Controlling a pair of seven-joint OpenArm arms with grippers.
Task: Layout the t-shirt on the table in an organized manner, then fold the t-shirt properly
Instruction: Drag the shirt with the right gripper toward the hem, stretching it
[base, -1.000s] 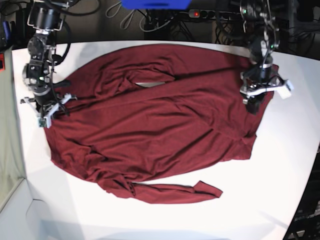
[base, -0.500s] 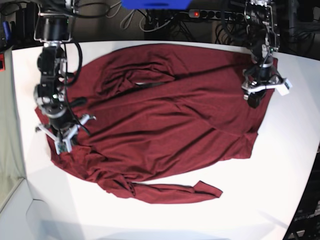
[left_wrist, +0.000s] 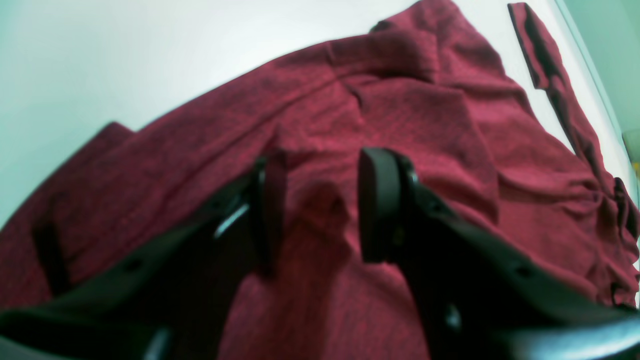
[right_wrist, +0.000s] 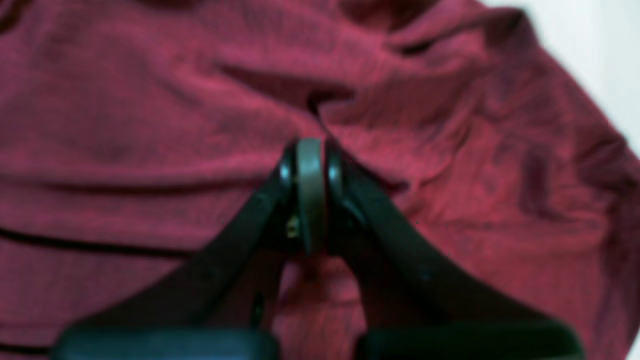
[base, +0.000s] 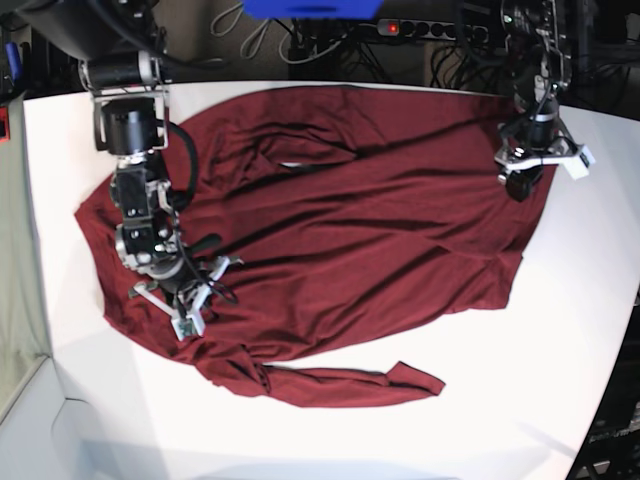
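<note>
The dark red t-shirt (base: 350, 250) lies spread and wrinkled across the white table (base: 500, 400), one sleeve (base: 350, 385) trailing toward the front. At its far right edge my left gripper (base: 518, 185) stands with its jaws partly closed; the left wrist view shows a fold of t-shirt (left_wrist: 320, 215) beyond the pads, not caught between them. My right gripper (base: 185, 320) is low over the shirt's near-left part. Its fingertips (right_wrist: 311, 150) are pressed together at a crease of the t-shirt (right_wrist: 450, 150), with no cloth showing between them.
Cables and a power strip (base: 400, 28) lie behind the table's back edge, beside a blue object (base: 310, 8). The table's left edge (base: 40, 300) drops off close to the right arm. Bare white tabletop (left_wrist: 125, 50) lies past the shirt's right edge.
The right arm has swept from the shirt's left edge down and inward over the cloth. The left gripper has shifted toward the back, and the shirt's right edge followed slightly.
</note>
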